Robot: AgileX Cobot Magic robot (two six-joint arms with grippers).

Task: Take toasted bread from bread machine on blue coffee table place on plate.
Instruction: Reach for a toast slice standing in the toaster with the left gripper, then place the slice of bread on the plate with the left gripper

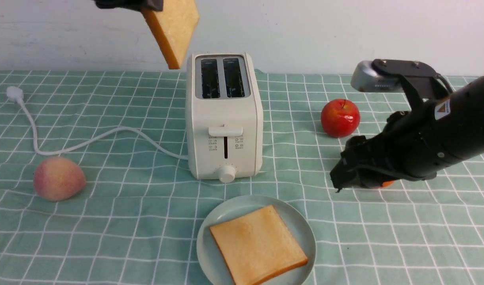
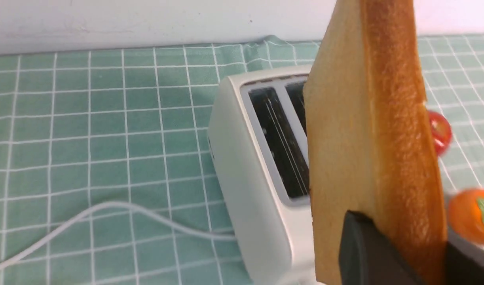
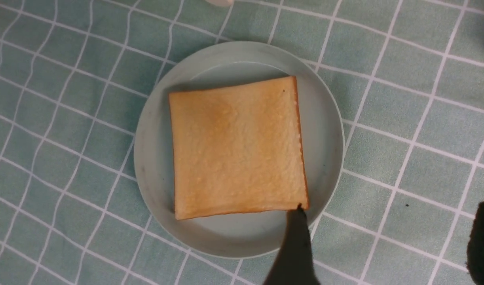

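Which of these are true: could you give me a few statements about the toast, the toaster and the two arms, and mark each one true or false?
1. A slice of toast lies flat on the plate. True.
2. The left gripper holds a second slice up in the air. True.
3. The toaster has bread in both slots. False: both slots look empty.
4. The right gripper is clamped on the red apple. False: it is open and empty, apart from the apple.

Plate [image 1: 299, 229] common to front, right wrist
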